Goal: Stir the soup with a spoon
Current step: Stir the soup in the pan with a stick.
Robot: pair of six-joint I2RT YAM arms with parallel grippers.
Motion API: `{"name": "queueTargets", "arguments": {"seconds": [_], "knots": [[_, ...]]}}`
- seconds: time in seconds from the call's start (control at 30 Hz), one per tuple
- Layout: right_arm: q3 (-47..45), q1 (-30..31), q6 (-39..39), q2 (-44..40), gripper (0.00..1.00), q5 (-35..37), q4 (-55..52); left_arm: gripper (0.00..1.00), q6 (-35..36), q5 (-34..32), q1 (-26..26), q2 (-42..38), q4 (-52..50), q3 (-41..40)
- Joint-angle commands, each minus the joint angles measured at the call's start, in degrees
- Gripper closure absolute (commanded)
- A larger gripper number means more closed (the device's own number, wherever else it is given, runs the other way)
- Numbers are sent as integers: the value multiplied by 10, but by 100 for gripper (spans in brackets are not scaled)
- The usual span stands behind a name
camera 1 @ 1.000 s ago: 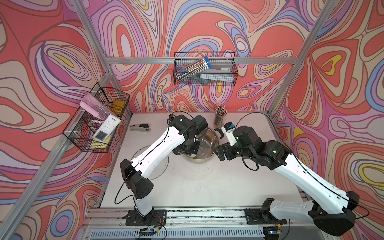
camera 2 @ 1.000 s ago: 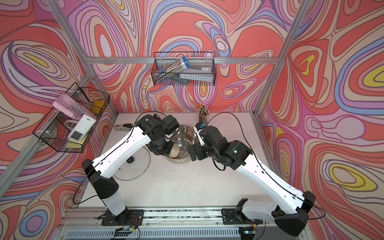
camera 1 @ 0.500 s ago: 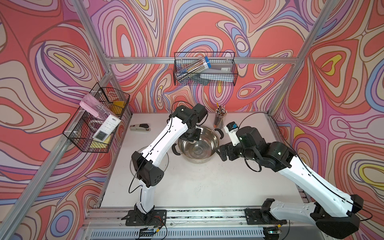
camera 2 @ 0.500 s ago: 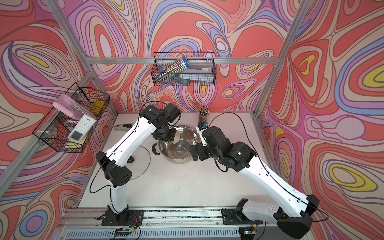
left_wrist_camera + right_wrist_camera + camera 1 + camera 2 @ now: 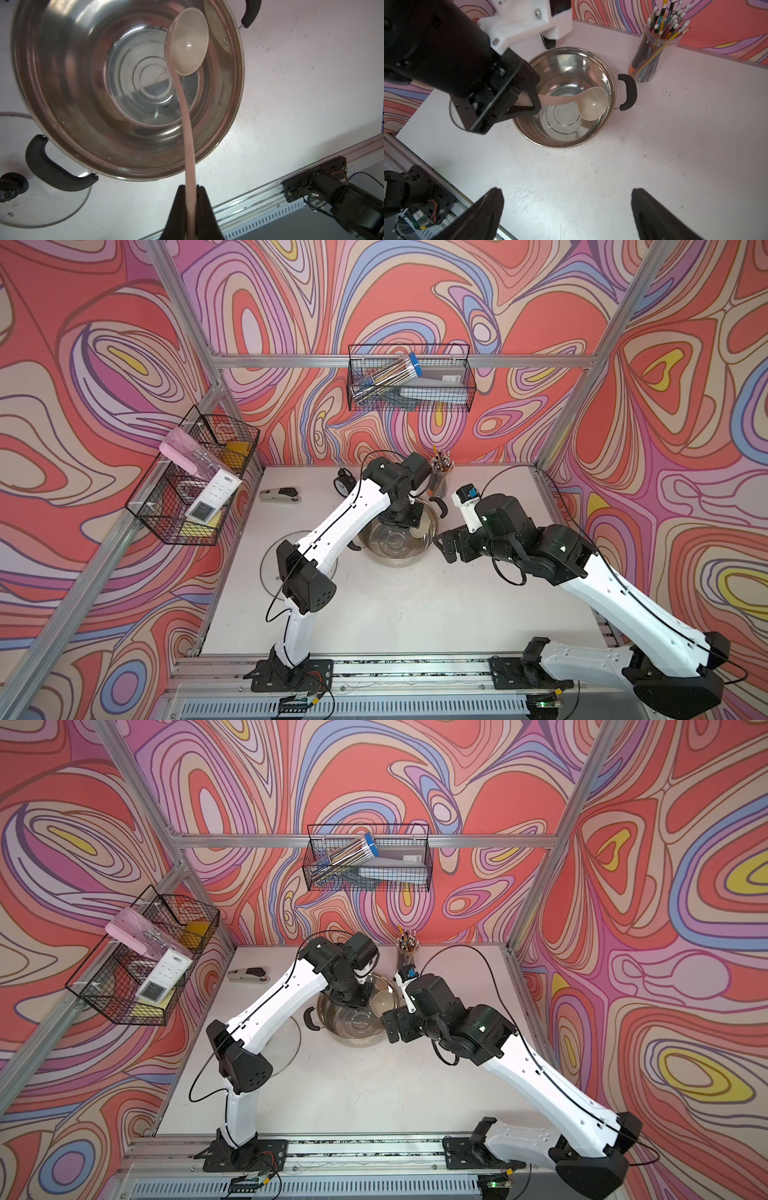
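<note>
1. The left gripper (image 5: 190,188) pinches the spoon (image 5: 185,116) by its handle end, fingers (image 5: 178,207) pressed on either side.
2. From those fingers the handle runs out over the pot (image 5: 62,83) rim, and the spoon's bowl sits inside, near the far wall.
3. A lid (image 5: 41,207) lies flat beside the pot.
4. The right gripper (image 5: 566,193) holds nothing, fingers (image 5: 483,212) spread wide. The pot sits beyond their tips, apart.
5. A pencil cup (image 5: 652,58) stands farther off.

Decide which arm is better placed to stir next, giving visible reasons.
Left. The left end effector is shut on the spoon handle, its bowl in the pot. The right end effector is open and empty, beside the pot.
</note>
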Motion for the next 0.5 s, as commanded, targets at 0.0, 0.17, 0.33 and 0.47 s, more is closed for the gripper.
{"name": "queueTargets", "arguments": {"seconds": [0.0, 0.17, 0.33, 0.47], "knots": [[13, 2, -3, 9, 2, -5, 9, 100, 4, 20, -8, -44, 4, -35], [19, 1, -11, 21, 2, -16, 14, 100, -12, 10, -9, -100, -7, -118], [19, 1, -17, 29, 2, -22, 20, 100, -30, -19, -9, -147, -35, -179], [19, 2, -20, 33, 2, -28, 22, 100, -40, -62, -8, -164, -63, -195]]}}
